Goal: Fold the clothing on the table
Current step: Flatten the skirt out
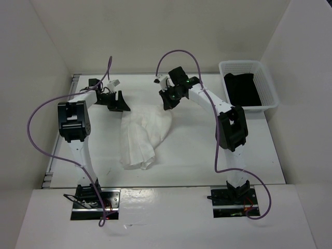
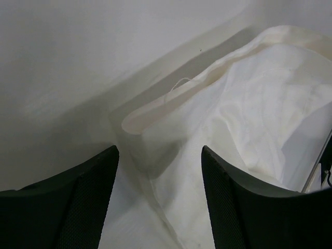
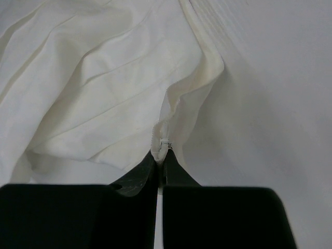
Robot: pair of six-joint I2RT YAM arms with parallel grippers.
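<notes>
Clothing (image 1: 141,136) lies rumpled mid-way across the table (image 1: 207,155), a little left of centre, with no clean fold yet. Right gripper (image 3: 161,154) pinches one far corner. The left gripper (image 2: 159,155) hangs jaws apart over the other (not gripped), so folding looks barely begun.
</notes>
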